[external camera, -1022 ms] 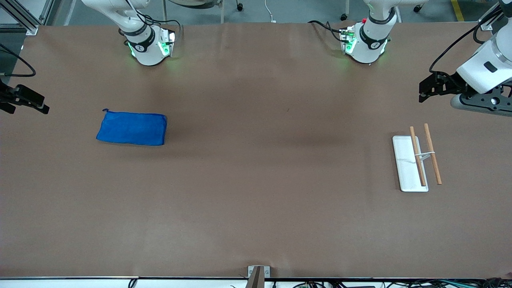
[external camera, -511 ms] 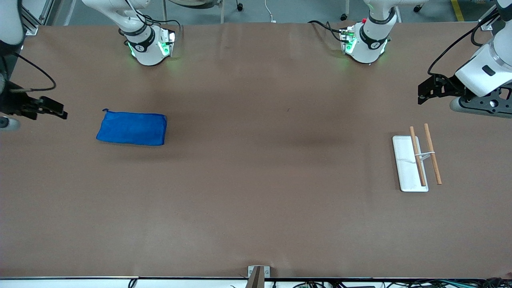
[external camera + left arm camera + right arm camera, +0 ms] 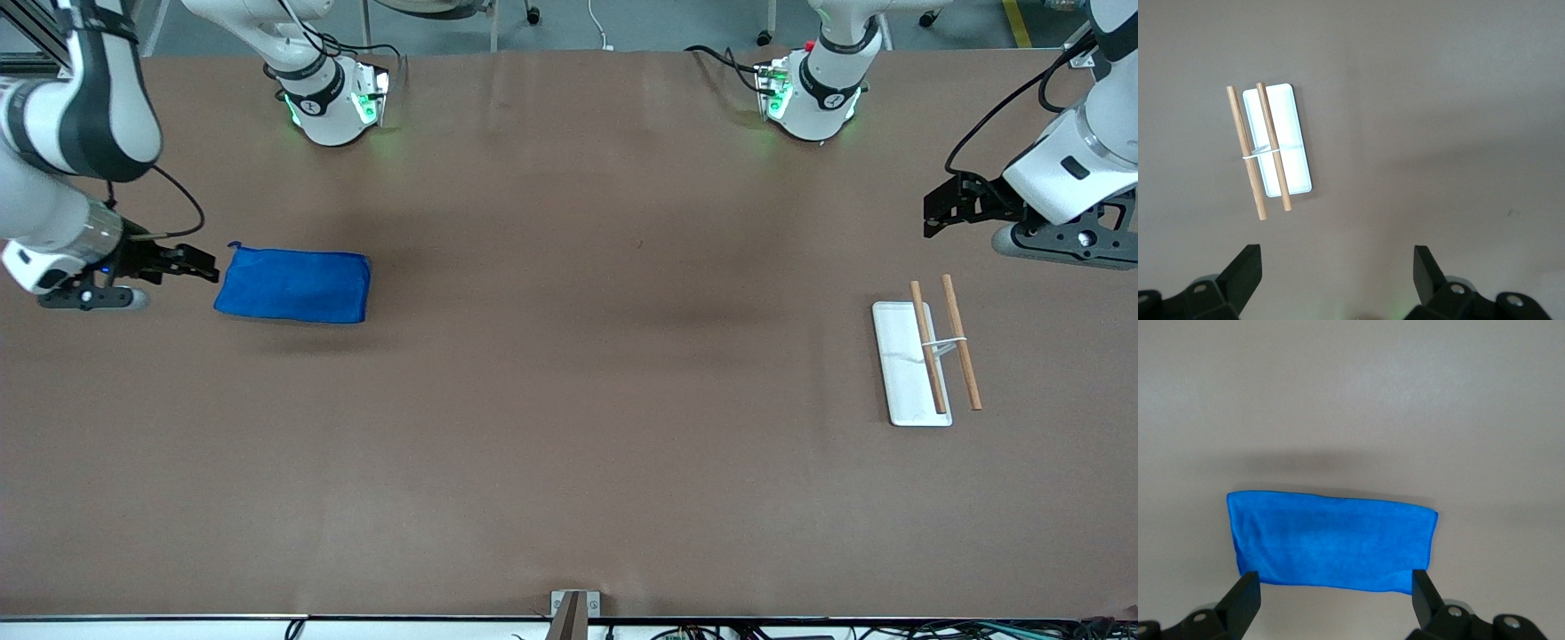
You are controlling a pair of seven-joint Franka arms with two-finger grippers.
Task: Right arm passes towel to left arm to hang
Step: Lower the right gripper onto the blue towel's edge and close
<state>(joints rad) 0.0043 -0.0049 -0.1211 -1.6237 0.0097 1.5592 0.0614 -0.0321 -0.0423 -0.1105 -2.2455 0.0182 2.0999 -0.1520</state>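
Front view: a high camera across the counter [image 3: 569, 444] faces the robots' bases, looks steeply down and takes in nearly the whole top. Left wrist view: a camera on the left arm looks down past its own open tool [image 3: 1337, 267] at the white tray [image 3: 1290, 110] with two wooden rods, which the front view shows toward the left arm's end. Right wrist view: a closer downward look past the right tool [image 3: 1335, 590], fingers spread, at the towel [image 3: 1331, 543], shared with the front view.
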